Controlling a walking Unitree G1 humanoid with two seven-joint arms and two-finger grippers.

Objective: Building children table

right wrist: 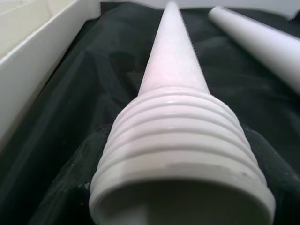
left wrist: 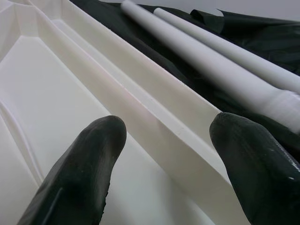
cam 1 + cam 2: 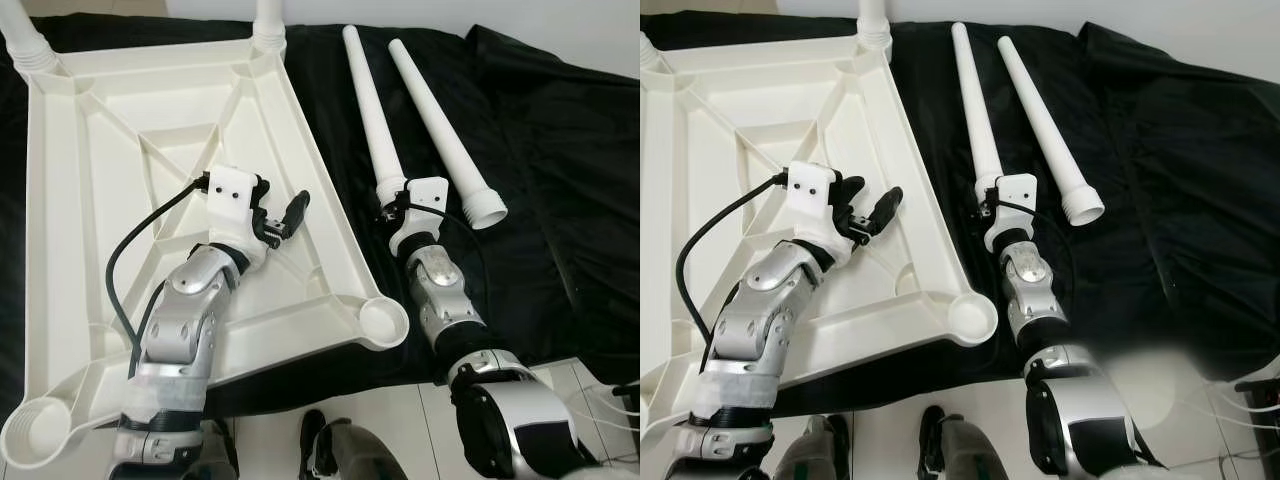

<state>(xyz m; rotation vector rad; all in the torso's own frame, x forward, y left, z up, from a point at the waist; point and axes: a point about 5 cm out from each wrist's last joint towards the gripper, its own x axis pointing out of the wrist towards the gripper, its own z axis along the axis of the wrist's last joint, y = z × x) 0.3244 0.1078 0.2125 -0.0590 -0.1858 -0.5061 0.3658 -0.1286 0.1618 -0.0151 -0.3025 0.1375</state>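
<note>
1. White tabletop (image 3: 150, 150) lies upside down on a black cloth (image 3: 540, 200).
2. Left hand (image 3: 285, 215) hovers open over the tabletop's rim.
3. Right hand (image 3: 393, 208) grips the near leg (image 3: 368, 110) at its threaded end; another leg (image 3: 440, 125) lies just beside.

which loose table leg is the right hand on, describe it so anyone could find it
On the black cloth beside the upturned white tabletop lie two loose white legs. It is the leg nearer the tabletop, its threaded end in the right hand; the other leg lies untouched.
</note>
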